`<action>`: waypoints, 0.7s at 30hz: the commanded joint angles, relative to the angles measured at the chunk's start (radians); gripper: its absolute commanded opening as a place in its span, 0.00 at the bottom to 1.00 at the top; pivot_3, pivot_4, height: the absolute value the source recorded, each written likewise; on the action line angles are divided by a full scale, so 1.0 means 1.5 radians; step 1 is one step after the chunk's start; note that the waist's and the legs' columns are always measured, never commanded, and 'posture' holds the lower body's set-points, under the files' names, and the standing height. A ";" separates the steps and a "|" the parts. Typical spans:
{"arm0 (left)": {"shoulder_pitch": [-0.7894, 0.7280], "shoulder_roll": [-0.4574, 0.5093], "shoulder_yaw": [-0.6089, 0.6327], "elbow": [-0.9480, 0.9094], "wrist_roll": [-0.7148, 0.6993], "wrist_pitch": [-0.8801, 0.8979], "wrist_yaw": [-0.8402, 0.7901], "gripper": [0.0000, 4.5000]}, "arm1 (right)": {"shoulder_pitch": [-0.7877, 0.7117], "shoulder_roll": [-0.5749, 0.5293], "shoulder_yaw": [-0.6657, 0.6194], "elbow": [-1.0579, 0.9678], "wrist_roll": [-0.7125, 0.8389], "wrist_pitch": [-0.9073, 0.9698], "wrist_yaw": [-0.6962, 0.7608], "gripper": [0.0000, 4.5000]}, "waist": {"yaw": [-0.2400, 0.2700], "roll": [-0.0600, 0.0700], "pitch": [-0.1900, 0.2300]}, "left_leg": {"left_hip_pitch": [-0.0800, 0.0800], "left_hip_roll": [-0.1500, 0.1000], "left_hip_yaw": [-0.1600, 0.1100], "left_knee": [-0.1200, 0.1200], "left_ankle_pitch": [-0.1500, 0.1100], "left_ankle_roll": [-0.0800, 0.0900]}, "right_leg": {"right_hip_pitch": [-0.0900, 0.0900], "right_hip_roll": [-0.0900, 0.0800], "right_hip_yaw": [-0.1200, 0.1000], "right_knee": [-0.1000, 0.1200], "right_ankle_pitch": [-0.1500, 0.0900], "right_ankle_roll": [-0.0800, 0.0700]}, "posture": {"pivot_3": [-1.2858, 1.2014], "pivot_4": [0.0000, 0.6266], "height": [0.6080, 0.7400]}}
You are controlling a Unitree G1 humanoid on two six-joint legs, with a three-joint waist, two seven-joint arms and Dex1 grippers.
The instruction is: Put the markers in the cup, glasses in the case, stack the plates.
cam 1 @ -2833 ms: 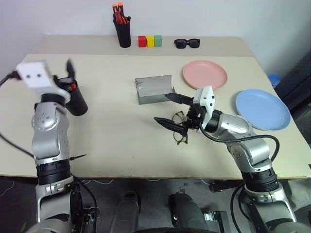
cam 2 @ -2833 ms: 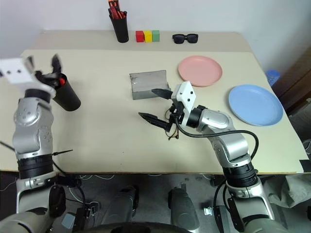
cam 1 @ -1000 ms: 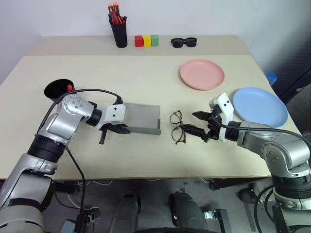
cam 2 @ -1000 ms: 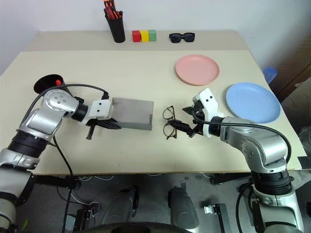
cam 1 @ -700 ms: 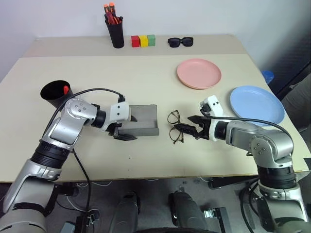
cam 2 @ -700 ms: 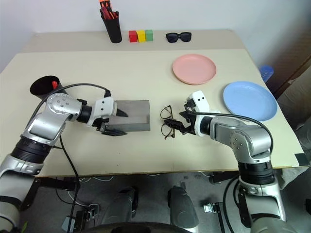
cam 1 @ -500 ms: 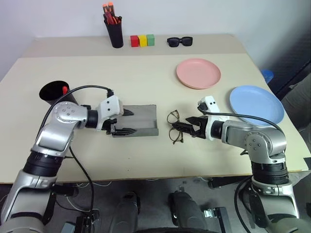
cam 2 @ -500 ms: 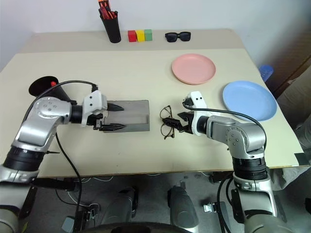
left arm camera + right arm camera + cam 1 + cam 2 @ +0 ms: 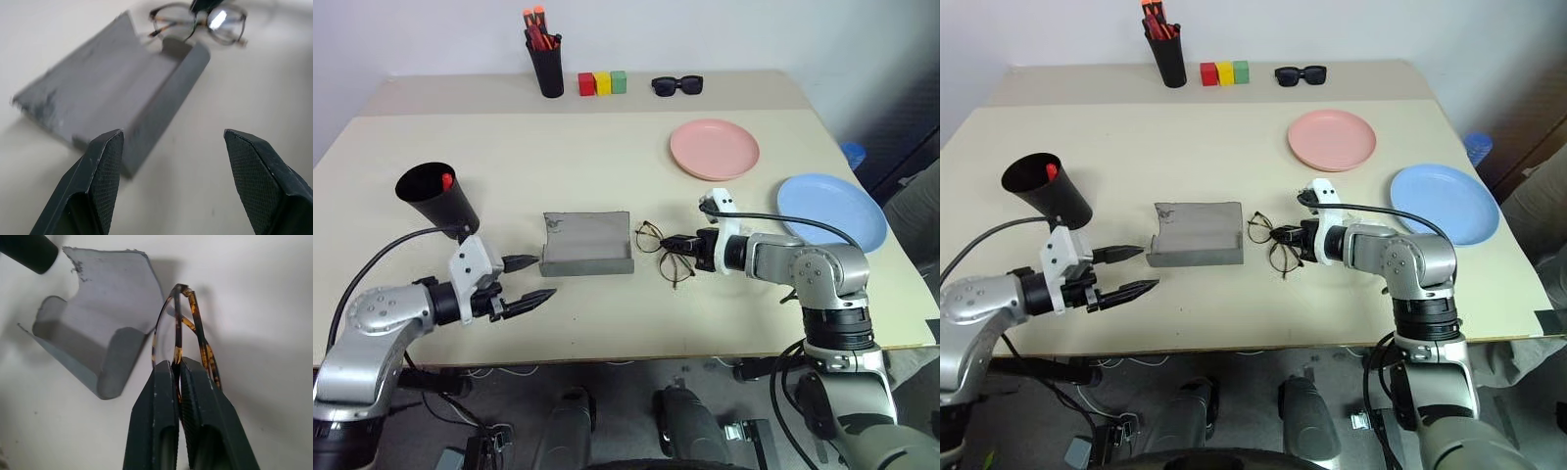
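Observation:
The grey case [image 9: 587,243] lies open at mid-table. Just right of it are the brown-framed glasses [image 9: 656,253], and my right gripper [image 9: 671,244] is shut on their frame [image 9: 195,328]. My left gripper [image 9: 532,280] hovers open near the front edge, a little to the left of the case and apart from it, with nothing between its fingers [image 9: 105,166]. The black cup [image 9: 438,196] leans at the left with a red-capped marker [image 9: 446,180] inside. The pink plate [image 9: 714,149] and the blue plate [image 9: 830,211] lie apart on the right.
At the back edge stand a black pen holder [image 9: 548,69] with orange-capped pens, three coloured blocks [image 9: 603,82] and black sunglasses [image 9: 676,86]. The blue plate is close to the table's right edge.
My left gripper has let go of the case and pulled back toward the front left. My right gripper has shut on the glasses.

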 commanded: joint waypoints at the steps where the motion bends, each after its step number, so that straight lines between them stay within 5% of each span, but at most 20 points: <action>1: 0.024 -0.012 0.046 -0.031 -0.012 -0.005 0.047 0.74 | -0.020 -0.038 0.039 -0.071 -0.022 -0.038 0.033 0.02 | 0.001 0.000 0.000 | 0.000 0.000 0.000 0.000 0.000 0.000 | 0.000 0.000 0.000 0.000 0.000 0.000 | 0.52 0.24 1.00; 9: 0.110 -0.059 0.096 -0.028 -0.023 -0.018 0.110 0.74 | -0.132 -0.075 0.153 -0.131 -0.057 -0.134 0.151 0.02 | -0.003 0.000 0.000 | 0.000 0.001 0.001 0.000 0.000 0.000 | -0.001 0.000 0.000 0.000 0.000 -0.001 | 0.52 0.24 1.00; 21: 0.126 -0.059 0.102 -0.015 -0.038 -0.028 0.127 0.74 | -0.281 0.035 0.314 0.159 -0.184 -0.319 0.346 0.02 | -0.001 0.000 0.000 | 0.000 0.001 0.001 0.000 0.000 0.000 | -0.001 0.000 0.000 -0.001 0.000 -0.001 | 0.52 0.24 1.00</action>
